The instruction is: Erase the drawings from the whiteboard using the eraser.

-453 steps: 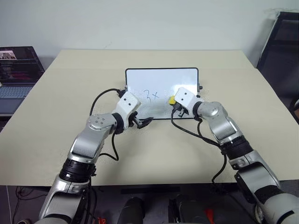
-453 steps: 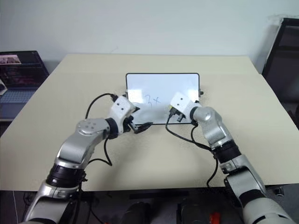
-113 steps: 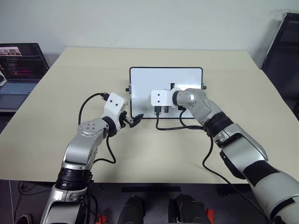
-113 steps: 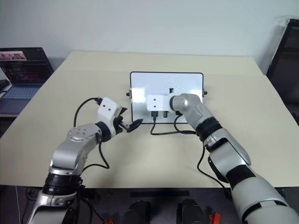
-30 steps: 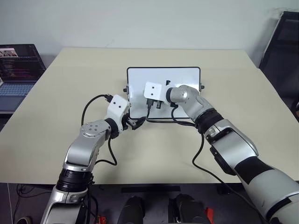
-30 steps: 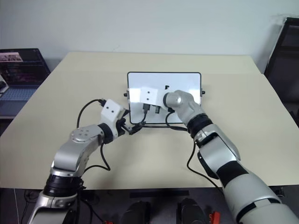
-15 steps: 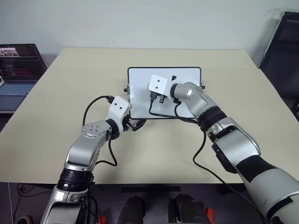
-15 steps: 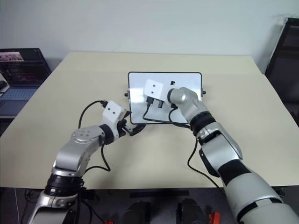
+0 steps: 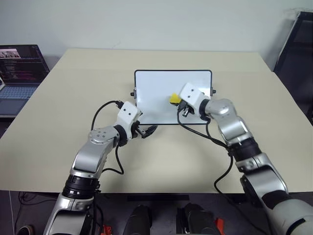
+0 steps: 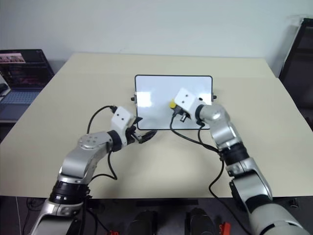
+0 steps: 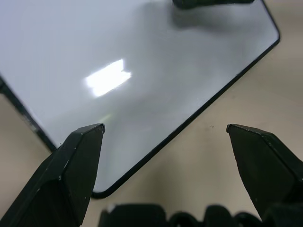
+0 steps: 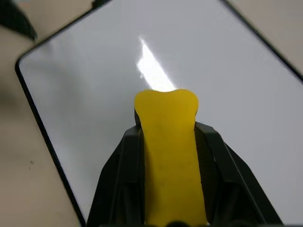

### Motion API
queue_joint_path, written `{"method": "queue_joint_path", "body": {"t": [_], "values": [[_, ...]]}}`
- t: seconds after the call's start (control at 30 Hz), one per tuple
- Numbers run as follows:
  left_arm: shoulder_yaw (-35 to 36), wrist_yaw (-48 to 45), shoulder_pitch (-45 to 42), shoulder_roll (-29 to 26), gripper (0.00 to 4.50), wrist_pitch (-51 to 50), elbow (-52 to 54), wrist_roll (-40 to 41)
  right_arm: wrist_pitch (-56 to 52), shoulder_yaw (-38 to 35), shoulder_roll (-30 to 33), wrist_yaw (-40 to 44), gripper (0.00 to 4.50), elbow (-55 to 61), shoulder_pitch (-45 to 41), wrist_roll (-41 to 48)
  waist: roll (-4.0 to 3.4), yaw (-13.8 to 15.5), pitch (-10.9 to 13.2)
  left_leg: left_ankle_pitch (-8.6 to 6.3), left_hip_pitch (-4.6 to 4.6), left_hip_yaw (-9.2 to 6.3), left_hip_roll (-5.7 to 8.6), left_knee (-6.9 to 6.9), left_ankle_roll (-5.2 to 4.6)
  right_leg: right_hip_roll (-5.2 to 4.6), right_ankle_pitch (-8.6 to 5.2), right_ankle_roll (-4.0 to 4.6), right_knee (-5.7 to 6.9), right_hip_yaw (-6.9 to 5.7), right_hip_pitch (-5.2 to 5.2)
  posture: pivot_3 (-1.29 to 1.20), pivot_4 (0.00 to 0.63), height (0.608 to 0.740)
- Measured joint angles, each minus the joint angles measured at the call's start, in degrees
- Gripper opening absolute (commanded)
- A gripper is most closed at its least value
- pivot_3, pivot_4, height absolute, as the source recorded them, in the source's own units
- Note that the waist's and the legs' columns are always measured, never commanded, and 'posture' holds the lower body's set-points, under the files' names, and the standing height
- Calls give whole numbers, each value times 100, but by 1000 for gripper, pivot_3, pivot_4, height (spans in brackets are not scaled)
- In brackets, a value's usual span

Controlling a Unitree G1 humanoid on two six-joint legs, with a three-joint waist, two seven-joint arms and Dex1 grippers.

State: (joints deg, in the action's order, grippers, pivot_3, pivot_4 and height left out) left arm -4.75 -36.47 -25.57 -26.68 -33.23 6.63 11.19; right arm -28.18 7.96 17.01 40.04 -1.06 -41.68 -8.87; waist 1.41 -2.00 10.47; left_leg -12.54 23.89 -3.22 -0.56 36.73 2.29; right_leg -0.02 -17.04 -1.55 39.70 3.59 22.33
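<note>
Clamping the eraser (image 9: 173, 99), the right fingers (image 9: 177, 103) have swung rightward over the whiteboard (image 9: 151, 93) (left fingers (image 11: 265, 165) spread).

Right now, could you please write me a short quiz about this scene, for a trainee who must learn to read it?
1. True or false: the right hand is shut on the eraser.
2. What does the whiteboard show where it is visible? A) dark scribbles B) a clean white surface C) a sticker
3. Fill in: the left hand is ____, with its fingers apart at the board's near corner.

Key
1. True: the yellow block sits between both black fingers.
2. B: no marks show on the visible part; the right hand covers a small area.
3. open; it holds nothing.
</note>
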Motion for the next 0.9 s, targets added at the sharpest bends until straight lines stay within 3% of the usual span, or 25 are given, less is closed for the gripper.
{"method": "queue_joint_path", "body": {"t": [0.2,0.33,0.53,0.67,0.9], "values": [[-170,-434,-339,-14,4500,208,-52,37,-2014,-1087,42,-523,1089,2276,1563,433,1,52,-1,0,0,-4,5,0,0,0,0,-1,-13,-3,-9,0,150,740],[-490,-1042,-770,6,4500,627,-333,41,-2786,-1603,-20,-1176,1089,2761,2066,426,1,22,-1,1,-8,18,5,1,-1,5,0,-3,-13,-5,-8,0,150,740],[-1027,-1923,-1236,405,4500,1356,-1045,41,-2819,-1653,-68,-1932,1089,2553,2324,340,0,-25,0,0,-8,41,-4,-2,-1,43,0,-3,-13,6,-4,0,150,740],[-1179,-2359,-1517,644,4500,1755,-1483,38,-2662,-1977,-528,-2515,1089,2204,2318,406,0,-17,0,0,-5,41,-3,-2,-1,44,0,-4,-15,6,-5,0,150,740],[-1331,-2586,-1768,991,4500,2374,-2092,-73,-2416,-2202,-646,-2919,1089,1859,2414,582,0,-6,0,-1,-4,42,-4,-4,-3,46,0,-4,-19,9,-4,0,150,740]]}}
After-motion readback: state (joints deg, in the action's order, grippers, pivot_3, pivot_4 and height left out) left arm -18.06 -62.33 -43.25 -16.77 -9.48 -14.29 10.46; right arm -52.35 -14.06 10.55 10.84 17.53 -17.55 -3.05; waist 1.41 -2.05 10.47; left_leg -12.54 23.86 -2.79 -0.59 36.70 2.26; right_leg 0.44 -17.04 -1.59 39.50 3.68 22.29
